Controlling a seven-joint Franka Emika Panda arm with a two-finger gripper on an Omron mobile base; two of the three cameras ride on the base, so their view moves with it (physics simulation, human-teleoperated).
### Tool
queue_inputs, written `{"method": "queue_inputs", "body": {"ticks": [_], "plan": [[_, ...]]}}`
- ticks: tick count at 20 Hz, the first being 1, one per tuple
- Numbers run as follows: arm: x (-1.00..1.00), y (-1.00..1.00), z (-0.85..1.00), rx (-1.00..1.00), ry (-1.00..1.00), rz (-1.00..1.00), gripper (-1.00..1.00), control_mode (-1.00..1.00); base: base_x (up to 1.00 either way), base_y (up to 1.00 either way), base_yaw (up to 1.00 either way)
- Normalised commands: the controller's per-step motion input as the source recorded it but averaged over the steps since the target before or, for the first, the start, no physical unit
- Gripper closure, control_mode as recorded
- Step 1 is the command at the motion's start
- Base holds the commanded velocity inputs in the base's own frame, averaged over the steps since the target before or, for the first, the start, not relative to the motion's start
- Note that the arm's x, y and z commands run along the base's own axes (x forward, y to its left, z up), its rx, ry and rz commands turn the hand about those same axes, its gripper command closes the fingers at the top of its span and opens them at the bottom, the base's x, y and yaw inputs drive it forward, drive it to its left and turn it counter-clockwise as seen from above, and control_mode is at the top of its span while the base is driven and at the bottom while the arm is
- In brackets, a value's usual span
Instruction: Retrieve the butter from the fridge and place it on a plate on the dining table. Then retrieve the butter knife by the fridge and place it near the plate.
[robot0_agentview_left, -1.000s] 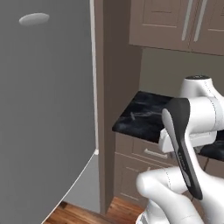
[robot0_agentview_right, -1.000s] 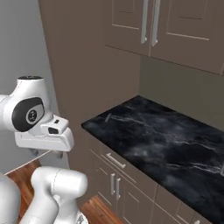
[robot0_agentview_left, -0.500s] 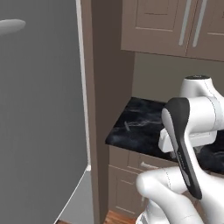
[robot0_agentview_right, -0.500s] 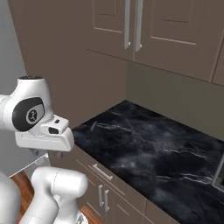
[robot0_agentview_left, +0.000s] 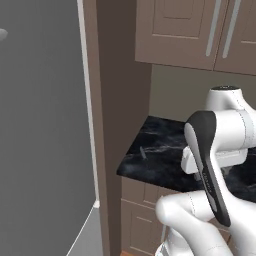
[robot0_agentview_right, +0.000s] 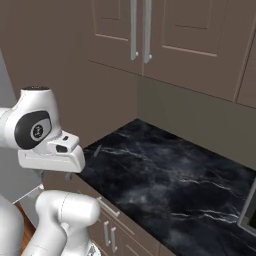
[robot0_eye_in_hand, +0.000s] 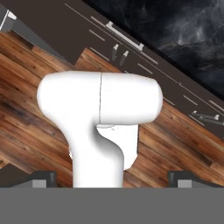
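Observation:
The fridge shows as a tall grey face on the left of the left base view. A thin grey butter knife lies on the black counter near its fridge end; the right base view has the knife at the counter's left corner. My gripper is folded in over the base, pointing down at the wooden floor. Its fingertips stand wide apart, open and empty. The butter, the plate and the dining table are out of view.
A brown panel separates the fridge from the counter. Upper cabinets with bar handles hang over the counter, and brown drawers sit below it. A grey appliance edge shows at the far right.
The whole picture has shifted: the base has moved, so the fridge slides off left and the counter comes nearer and more central. The arm keeps its folded pose, jaws still open.

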Motion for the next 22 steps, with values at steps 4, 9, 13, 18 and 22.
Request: {"method": "queue_inputs", "body": {"ticks": [4, 9, 13, 18, 22], "plan": [[0.00, 0.00, 0.00, 0.00, 0.00, 0.00, -1.00, 1.00, 0.43, 0.00, 0.00], [0.00, 0.00, 0.00, 0.00, 0.00, 0.00, -1.00, 1.00, 0.51, 0.05, 0.00], [0.00, 0.00, 0.00, 0.00, 0.00, 0.00, -1.00, 1.00, 0.49, 0.08, 0.00], [0.30, 0.08, -0.05, 0.00, -0.12, 0.00, -1.00, -1.00, 0.19, 0.05, 0.00], [0.64, 0.30, -0.04, 0.00, -0.22, 0.00, -1.00, -1.00, 0.00, 0.00, 0.00]]}}
